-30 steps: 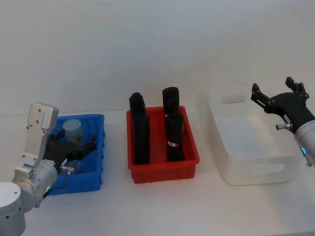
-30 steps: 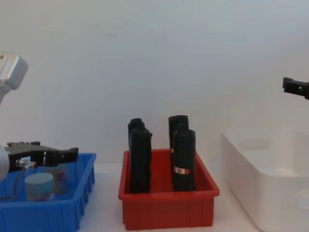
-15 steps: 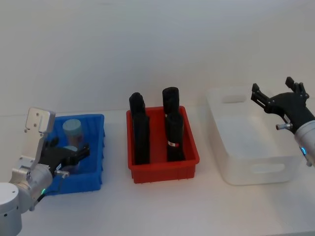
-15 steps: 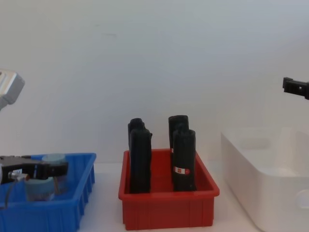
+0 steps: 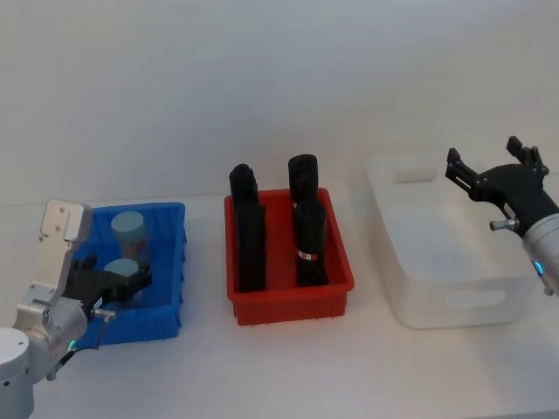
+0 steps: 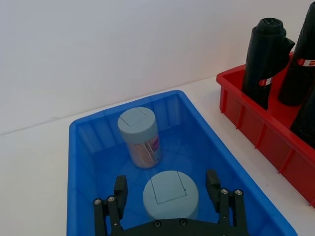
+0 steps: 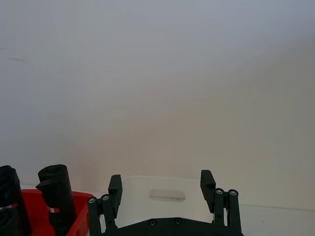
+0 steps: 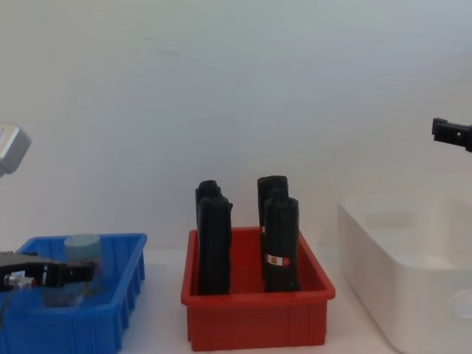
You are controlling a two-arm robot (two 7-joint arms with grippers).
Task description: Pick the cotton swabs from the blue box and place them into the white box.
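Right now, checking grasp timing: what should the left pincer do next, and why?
Probably shut the left pincer on the near tub: its open fingers flank it inside the blue box, not touching, with the other tub apart. The right pincer hangs open above the white box.

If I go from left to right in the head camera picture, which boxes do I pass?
blue box → red bin → white box. The left gripper sits open in the blue box, around a cotton swabs tub; the right gripper hangs open up by the white box.
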